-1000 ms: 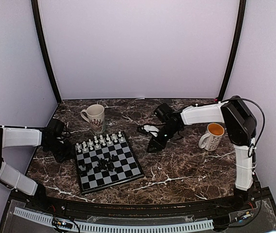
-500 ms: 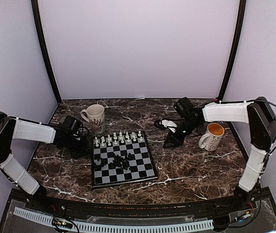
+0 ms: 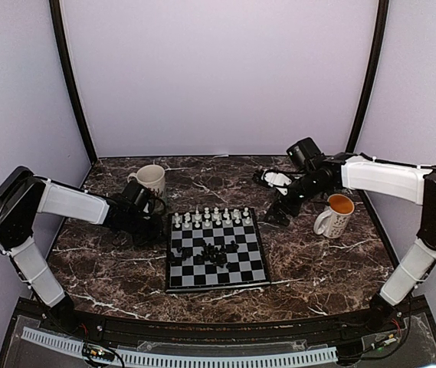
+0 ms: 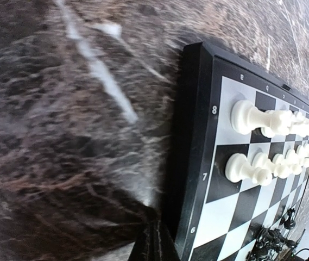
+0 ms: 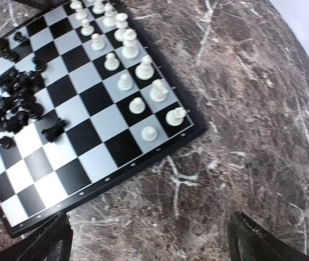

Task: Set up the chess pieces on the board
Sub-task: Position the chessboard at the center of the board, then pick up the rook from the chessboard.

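The board [image 3: 248, 270] lies mid-table with white chess pieces [image 3: 210, 218] standing in two rows along its far edge. Black chess pieces [image 3: 211, 251] lie in a loose heap near its centre. My left gripper [image 3: 158, 226] is shut with nothing in it, its tips [image 4: 155, 242] against the board's left rim [image 4: 195, 136], near the white pieces [image 4: 246, 115]. My right gripper [image 3: 279, 212] stands open over bare marble just off the board's far right corner. Its view shows the board [image 5: 62, 179], the white rows [image 5: 145, 69] and the black heap [image 5: 16, 100].
A patterned white mug [image 3: 150, 180] stands at the back left, close behind my left gripper. A white mug with an orange inside [image 3: 336, 215] stands at the right, beside my right arm. Dark marble surrounds the board, and walls enclose the table.
The board has slid to the right with my left gripper against its left edge. My right gripper has drawn back to the right and opened wide.
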{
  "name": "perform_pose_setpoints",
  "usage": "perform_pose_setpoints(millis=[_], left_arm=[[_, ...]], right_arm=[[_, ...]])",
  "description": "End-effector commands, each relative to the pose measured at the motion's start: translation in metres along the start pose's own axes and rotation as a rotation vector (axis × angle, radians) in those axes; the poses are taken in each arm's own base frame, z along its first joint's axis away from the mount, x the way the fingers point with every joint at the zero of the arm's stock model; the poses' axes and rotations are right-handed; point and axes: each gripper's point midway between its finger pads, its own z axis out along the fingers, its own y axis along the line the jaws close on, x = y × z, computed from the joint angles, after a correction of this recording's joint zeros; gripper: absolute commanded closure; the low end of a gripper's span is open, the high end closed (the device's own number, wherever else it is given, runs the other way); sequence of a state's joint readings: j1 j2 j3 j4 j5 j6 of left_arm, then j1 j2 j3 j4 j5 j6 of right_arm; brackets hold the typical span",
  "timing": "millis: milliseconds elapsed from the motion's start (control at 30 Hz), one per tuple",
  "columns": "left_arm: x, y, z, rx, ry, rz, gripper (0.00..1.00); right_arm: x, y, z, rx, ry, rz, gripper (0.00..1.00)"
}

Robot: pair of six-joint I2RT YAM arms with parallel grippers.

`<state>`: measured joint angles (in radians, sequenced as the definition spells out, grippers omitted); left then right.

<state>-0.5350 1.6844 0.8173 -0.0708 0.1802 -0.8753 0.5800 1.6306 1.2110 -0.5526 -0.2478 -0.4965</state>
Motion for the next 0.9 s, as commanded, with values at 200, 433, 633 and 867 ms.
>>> perform_pose_setpoints(millis=[200,433,633,867], left_arm=[[0.010,0.016,-0.009,-0.124,-0.004,0.048,1.00],[-0.028,-0.017,-0.080,-0.065,-0.220,0.275,1.00],[-0.048,-0.055,-0.152,0.121,-0.524,0.520,0.03],[-0.082,-0.080,-0.195,-0.003,-0.626,0.703,0.01]], right_arm=[[0.001,-0.032,-0.042,0.262,-0.045,0.029,0.00],[-0.006,-0.027,-0.075,0.272,-0.110,0.077,0.00],[-0.008,-0.017,-0.093,0.276,-0.212,0.026,0.00],[0.004,-0.049,-0.101,0.471,-0.122,-0.020,0.00]])
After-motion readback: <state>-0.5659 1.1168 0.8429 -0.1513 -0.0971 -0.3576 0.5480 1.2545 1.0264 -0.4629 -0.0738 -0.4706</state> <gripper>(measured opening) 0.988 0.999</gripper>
